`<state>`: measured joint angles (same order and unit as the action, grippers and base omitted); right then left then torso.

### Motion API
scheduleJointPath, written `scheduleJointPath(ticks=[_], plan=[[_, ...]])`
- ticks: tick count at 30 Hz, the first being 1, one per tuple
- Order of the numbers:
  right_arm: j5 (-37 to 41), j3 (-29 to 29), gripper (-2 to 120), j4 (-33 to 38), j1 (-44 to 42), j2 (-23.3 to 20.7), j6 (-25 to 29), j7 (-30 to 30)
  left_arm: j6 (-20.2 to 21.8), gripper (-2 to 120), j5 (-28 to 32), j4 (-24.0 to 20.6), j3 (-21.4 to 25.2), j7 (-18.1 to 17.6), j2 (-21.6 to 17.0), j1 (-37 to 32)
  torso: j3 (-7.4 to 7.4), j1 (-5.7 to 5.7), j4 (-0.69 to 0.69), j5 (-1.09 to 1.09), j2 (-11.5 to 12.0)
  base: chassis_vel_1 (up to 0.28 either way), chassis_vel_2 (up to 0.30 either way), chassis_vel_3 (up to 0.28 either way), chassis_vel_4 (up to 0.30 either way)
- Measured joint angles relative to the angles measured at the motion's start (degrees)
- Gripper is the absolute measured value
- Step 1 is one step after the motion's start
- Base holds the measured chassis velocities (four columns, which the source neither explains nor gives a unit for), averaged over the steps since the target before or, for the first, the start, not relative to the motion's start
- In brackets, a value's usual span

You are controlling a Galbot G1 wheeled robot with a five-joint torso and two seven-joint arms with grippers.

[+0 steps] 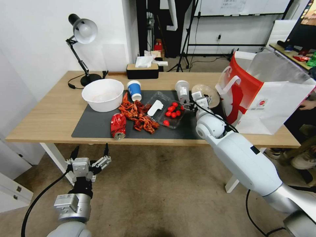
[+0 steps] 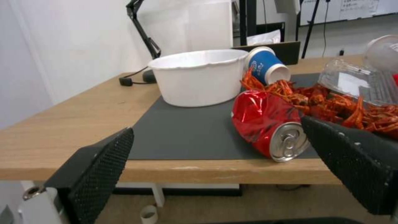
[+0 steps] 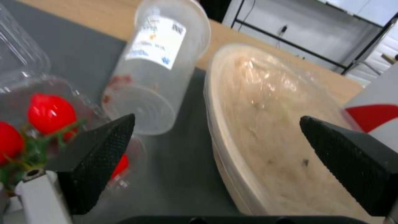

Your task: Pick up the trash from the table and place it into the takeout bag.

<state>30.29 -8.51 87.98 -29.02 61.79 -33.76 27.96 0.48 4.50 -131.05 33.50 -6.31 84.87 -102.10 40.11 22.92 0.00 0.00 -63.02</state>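
I see my right end effector spread wide around the bowl; the left end effector, also apart, hangs in front of the worktop's edge.

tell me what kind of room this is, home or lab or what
Most likely a lab or office workspace staged as a messy meal table. Tripod legs and a whiteboard stand behind the table, and a desk lamp sits beside food litter like the crushed red can.

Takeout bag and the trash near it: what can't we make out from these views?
- Takeout bag interior: head view shows it from the side; its own walls hide it.
- Tan bowl contents: right wrist view, lid cloudy and glary.
- Clear cup label: right wrist view, print too blurred to read.
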Motion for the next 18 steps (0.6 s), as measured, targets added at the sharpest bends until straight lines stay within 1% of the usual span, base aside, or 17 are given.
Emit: scheduleJointPath(ticks=[8,18], plan=[[0.2,0.3,100,-1.7,0.7,-0.4,-2.9,-0.1,-0.1,100,-0.1,-0.1,-0.2,0.0,0.1,-0.2,0.00,0.00,0.00,0.00,0.0,0.000,0.000,0.000,0.000],[0.6,0.6,100,-2.1,1.1,-0.9,-3.6,0.4,-0.2,100,-0.2,-0.2,-0.2,0.0,0.1,-0.5,0.00,0.00,0.00,0.00,0.0,0.000,0.000,0.000,0.000]])
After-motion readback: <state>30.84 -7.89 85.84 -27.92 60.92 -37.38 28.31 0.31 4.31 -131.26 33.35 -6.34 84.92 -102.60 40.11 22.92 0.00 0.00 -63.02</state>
